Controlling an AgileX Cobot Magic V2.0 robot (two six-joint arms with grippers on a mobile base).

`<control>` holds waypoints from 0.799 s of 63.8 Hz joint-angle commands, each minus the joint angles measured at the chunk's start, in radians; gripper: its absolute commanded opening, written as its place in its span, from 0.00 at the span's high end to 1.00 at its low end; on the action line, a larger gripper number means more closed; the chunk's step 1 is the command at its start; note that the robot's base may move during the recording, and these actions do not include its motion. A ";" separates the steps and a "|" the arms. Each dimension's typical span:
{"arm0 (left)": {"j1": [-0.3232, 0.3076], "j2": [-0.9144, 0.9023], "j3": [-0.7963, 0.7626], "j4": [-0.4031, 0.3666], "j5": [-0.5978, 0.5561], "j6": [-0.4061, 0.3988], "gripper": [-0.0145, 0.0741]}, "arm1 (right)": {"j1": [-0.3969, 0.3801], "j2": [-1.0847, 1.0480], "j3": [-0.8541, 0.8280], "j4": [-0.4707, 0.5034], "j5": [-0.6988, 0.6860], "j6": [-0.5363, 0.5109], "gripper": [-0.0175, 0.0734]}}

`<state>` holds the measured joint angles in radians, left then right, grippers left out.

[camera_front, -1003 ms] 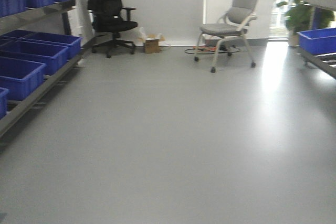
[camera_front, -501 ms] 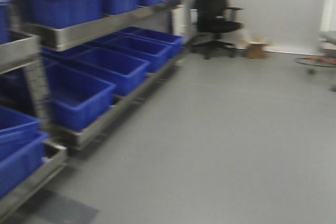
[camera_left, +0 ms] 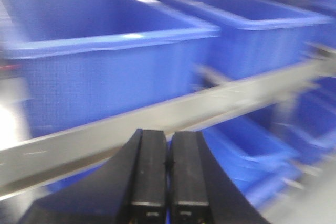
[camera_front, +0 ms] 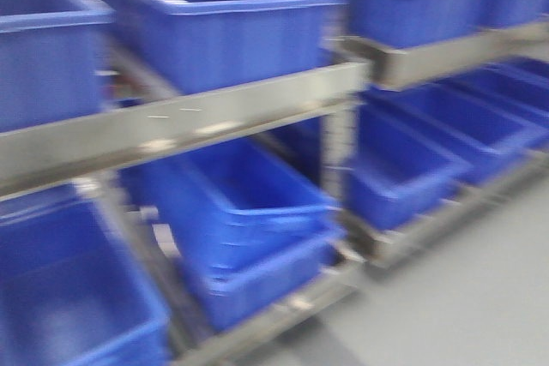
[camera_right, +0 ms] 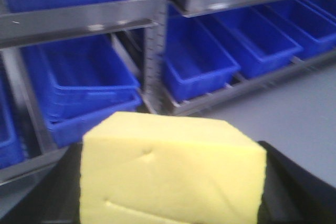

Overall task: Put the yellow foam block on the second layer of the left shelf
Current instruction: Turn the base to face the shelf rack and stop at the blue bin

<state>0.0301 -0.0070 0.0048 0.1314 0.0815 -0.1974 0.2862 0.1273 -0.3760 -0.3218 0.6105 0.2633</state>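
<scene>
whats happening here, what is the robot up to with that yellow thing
The right gripper holds the yellow foam block in front of a metal shelf rack stocked with blue bins. The left gripper is shut and empty. The block is not yet on any shelf layer.

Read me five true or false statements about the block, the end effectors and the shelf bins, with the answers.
1. The right end effector grips the yellow block. True.
2. The left end effector is wide open. False: its fingers are pressed together, with nothing between them.
3. The bins are red. False: they are blue.
4. The block lies in a bin. False: it is in the end effector, in front of the shelf.
5. Bins sit on more than one shelf level. True.
</scene>
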 commanded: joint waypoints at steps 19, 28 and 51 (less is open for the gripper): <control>0.001 0.008 0.026 -0.002 -0.088 -0.004 0.68 | -0.002 0.021 -0.027 -0.026 -0.083 -0.008 0.53; 0.001 0.008 0.026 -0.002 -0.088 -0.004 0.68 | -0.002 0.021 -0.027 -0.026 -0.083 -0.008 0.53; 0.001 0.008 0.026 -0.002 -0.088 -0.004 0.68 | -0.002 0.021 -0.027 -0.026 -0.083 -0.008 0.53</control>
<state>0.0301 -0.0070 0.0048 0.1314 0.0815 -0.1974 0.2862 0.1287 -0.3760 -0.3218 0.6105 0.2616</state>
